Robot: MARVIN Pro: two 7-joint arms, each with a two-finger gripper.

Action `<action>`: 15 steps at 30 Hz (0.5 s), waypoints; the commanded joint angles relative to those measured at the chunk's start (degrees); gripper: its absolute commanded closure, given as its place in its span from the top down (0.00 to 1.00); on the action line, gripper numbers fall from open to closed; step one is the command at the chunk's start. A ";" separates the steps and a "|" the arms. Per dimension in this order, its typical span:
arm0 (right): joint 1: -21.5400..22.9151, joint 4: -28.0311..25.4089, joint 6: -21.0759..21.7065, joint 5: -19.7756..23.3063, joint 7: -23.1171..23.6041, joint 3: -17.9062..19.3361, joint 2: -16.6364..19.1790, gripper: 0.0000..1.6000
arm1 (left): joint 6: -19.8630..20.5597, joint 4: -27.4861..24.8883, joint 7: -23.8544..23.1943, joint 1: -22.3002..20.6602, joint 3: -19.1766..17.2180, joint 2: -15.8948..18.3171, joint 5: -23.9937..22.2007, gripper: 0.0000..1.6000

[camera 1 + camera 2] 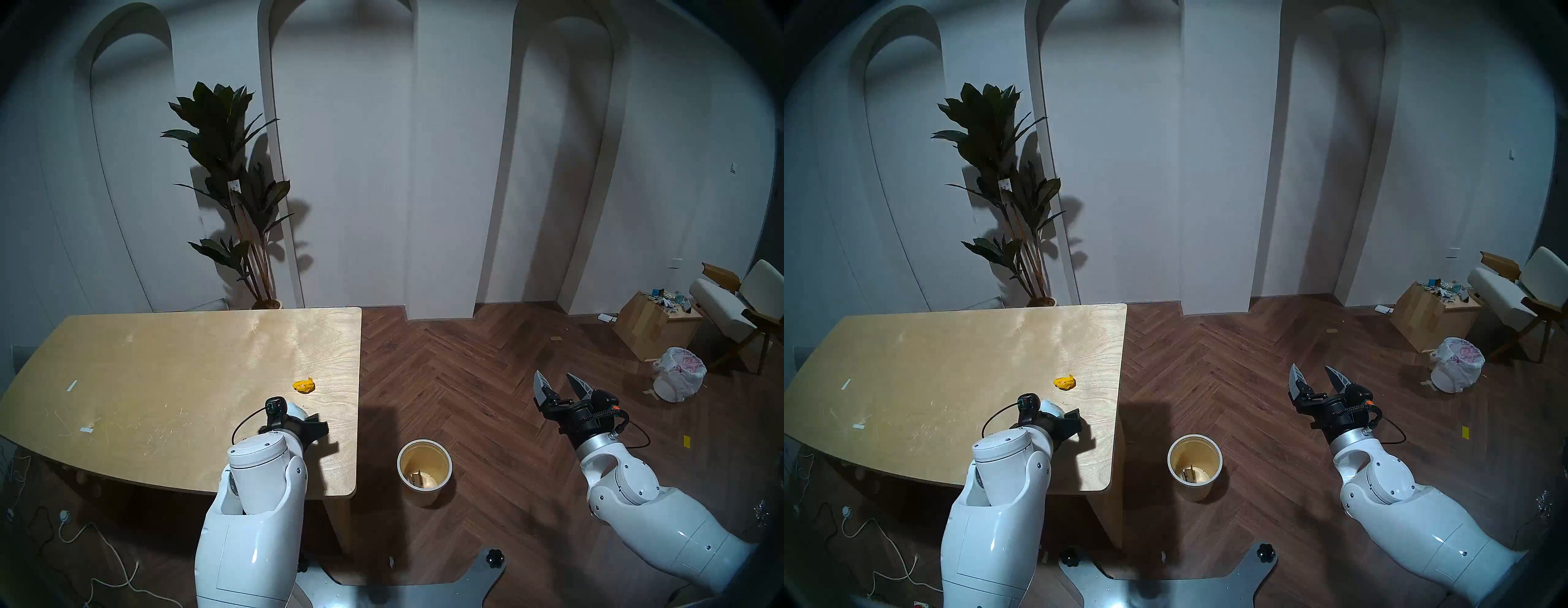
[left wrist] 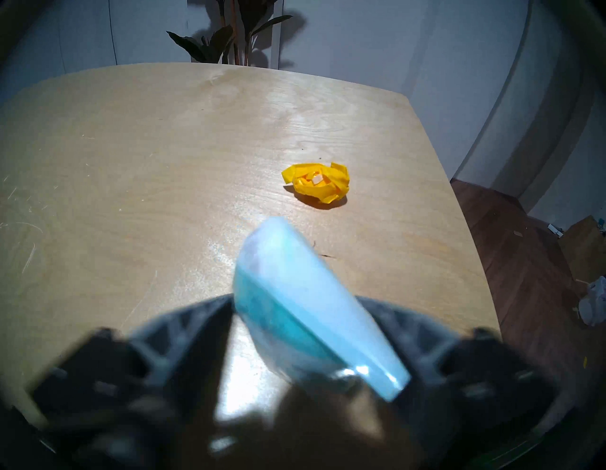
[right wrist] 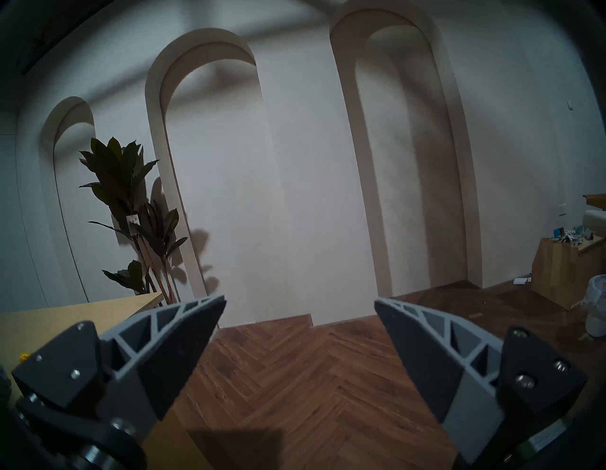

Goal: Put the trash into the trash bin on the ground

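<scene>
One yellow paper lump is seen lying on the worktop. One teal-and-white wrapper is seen between the spread jaws of the left gripper; a firm hold cannot be told. The right gripper is held wide open and empty above the floor. One cream trash bin is stood on the floor beside the worktop, with one scrap inside.

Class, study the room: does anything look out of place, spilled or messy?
Yes. The wooden box at far right overflows with scraps, and loose bits lie on the floor beside it. On the table, a yellow paper lump lies loose.
</scene>
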 commanded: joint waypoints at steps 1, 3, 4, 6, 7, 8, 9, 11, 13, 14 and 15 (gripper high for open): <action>-3.38 -6.40 3.82 2.26 -3.73 2.85 3.97 1.00 | -2.46 1.73 1.06 -2.02 0.34 0.01 -0.24 0.00; -4.33 -8.04 5.35 3.02 -5.17 3.58 4.81 1.00 | -3.63 1.20 0.95 -1.62 0.76 0.09 0.17 0.00; -4.95 -9.09 6.37 3.44 -6.10 4.04 5.37 1.00 | -4.36 0.55 1.10 -1.29 1.15 0.16 0.63 0.00; -6.16 -11.24 8.01 4.30 -7.89 4.79 6.24 1.00 | -5.18 -1.20 1.18 -0.56 2.06 0.71 1.16 0.00; -5.91 -10.95 8.40 4.39 -7.91 4.72 6.19 1.00 | -5.39 -2.13 1.13 -0.26 2.55 1.07 1.44 0.00; -6.68 -12.31 9.28 4.82 -8.97 5.12 6.61 1.00 | -6.21 -3.42 1.28 0.14 3.57 1.85 2.54 0.00; -7.36 -13.46 10.09 5.17 -9.89 5.46 7.05 1.00 | -5.98 -4.53 1.23 0.35 3.83 1.86 2.51 0.00; -7.82 -14.34 11.21 5.49 -11.09 5.72 7.39 1.00 | -6.65 -6.21 1.56 0.74 4.96 2.70 3.86 0.00; -8.25 -15.09 12.19 5.76 -12.24 6.07 7.74 1.00 | -7.25 -6.27 1.31 -0.01 5.36 2.93 4.01 0.00; -8.62 -15.65 12.84 5.90 -13.18 6.36 8.01 1.00 | -6.84 -7.90 1.33 0.55 5.71 3.37 4.36 0.00; -8.85 -15.71 12.98 5.81 -13.93 6.59 8.06 1.00 | -7.03 -8.65 1.16 0.42 5.96 3.71 4.57 0.00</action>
